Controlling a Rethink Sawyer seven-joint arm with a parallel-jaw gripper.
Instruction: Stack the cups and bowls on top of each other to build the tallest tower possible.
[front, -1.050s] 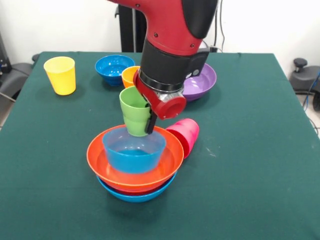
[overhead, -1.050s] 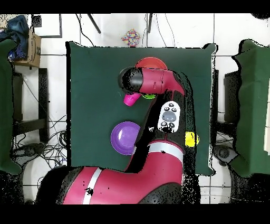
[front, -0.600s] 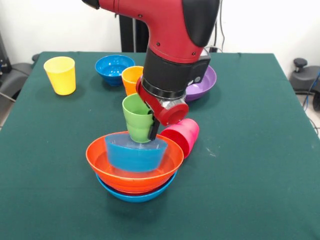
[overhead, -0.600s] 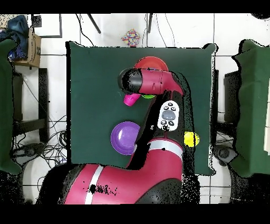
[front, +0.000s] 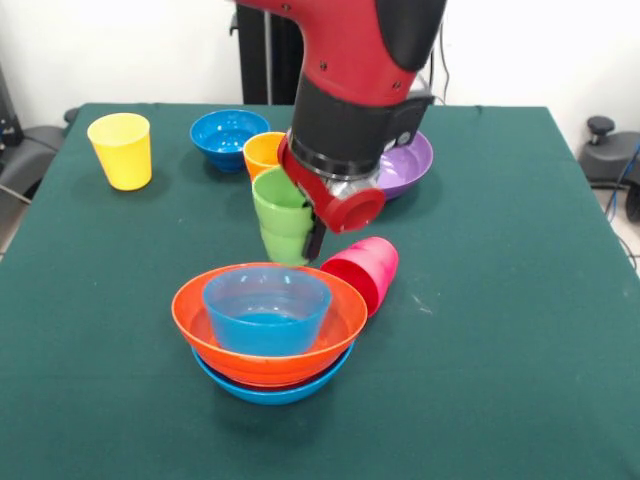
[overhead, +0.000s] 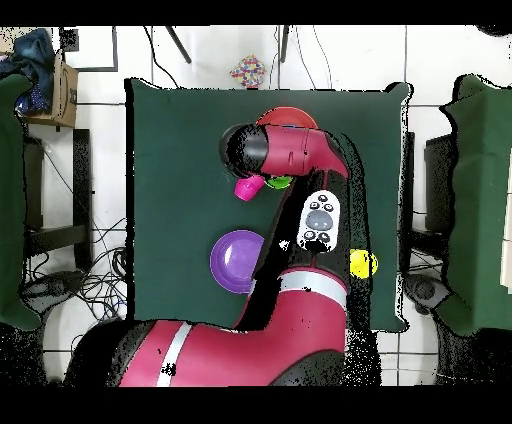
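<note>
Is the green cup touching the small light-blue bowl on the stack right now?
Apart. In the front view the green cup, held in the pincer, hangs behind the small light-blue bowl, with the orange bowl's rim showing between them.

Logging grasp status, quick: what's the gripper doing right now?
Gripper: shut on the green cup, held behind the bowl stack.

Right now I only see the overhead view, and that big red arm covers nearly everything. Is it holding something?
Observer: Yes, the fingers grip an upright green cup.
Operator: And the reddish curve peeking out from under it?
Observer: That is a large orange bowl sitting in a light-blue bowl, with a smaller light-blue bowl inside it.
Operator: Anything else hidden from me?
Observer: An orange cup and a dark-blue bowl stand behind the green cup.
</note>
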